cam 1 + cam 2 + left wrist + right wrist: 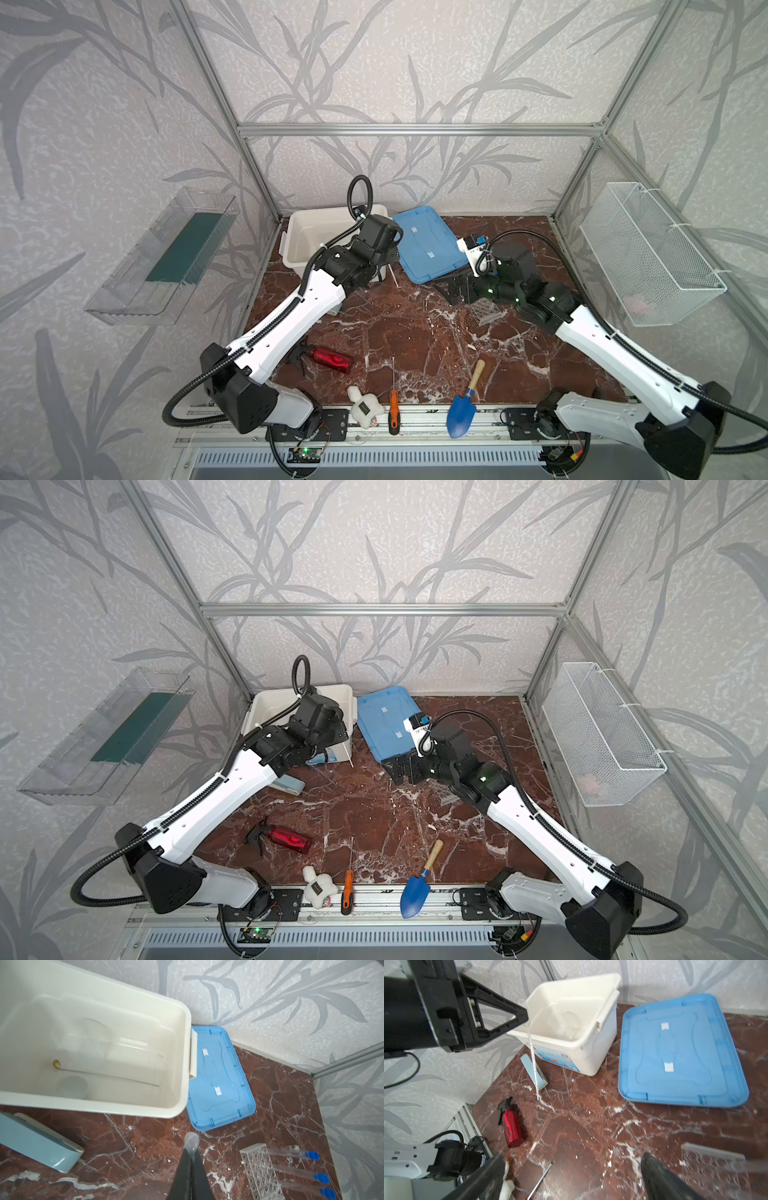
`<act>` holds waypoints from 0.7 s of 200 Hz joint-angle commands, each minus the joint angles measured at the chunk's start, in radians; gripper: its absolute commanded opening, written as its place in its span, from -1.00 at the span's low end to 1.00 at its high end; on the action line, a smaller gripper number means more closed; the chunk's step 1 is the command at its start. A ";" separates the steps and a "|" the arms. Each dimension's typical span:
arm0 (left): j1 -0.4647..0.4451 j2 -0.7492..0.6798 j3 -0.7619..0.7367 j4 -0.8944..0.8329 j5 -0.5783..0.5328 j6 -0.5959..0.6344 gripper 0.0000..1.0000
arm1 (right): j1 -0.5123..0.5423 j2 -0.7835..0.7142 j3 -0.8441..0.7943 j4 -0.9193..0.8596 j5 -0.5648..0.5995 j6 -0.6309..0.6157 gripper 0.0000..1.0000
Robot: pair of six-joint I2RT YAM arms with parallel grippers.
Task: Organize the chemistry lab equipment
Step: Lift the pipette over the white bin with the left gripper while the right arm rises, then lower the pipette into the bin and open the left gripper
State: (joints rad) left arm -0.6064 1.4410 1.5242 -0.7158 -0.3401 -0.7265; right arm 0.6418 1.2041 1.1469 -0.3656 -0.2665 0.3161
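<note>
While the clear grid rack (259,1167) lies mid-right on the worktop (145,1147) with three blue-capped test tubes (295,1175) poking from it, the right gripper (574,1155) hovers just left, spread wide and empty. Farther back, the left gripper (526,1015) pinches a thin clear rod (532,1053) tight at the near side of the white bin (591,1053).

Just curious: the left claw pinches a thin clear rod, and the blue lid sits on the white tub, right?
No: the blue lid lies on the table beside the open white tub, per the right wrist view. The left gripper does pinch the rod.
</note>
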 commanded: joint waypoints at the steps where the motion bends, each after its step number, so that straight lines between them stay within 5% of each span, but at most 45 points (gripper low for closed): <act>1: 0.053 0.033 0.099 -0.103 -0.017 0.169 -0.95 | -0.004 0.088 0.109 0.052 -0.066 -0.023 0.98; 91: 0.271 0.330 0.476 -0.168 0.217 0.363 -0.94 | -0.005 0.443 0.499 0.015 -0.119 -0.037 0.95; 140: 0.361 0.537 0.632 -0.188 0.350 0.372 -0.93 | -0.005 0.628 0.668 0.001 -0.164 -0.003 0.91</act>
State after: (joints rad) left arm -0.2806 1.9015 2.0918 -0.8482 -0.0776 -0.3916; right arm 0.6411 1.7615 1.7405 -0.3431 -0.3946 0.2989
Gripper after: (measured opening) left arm 0.048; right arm 0.962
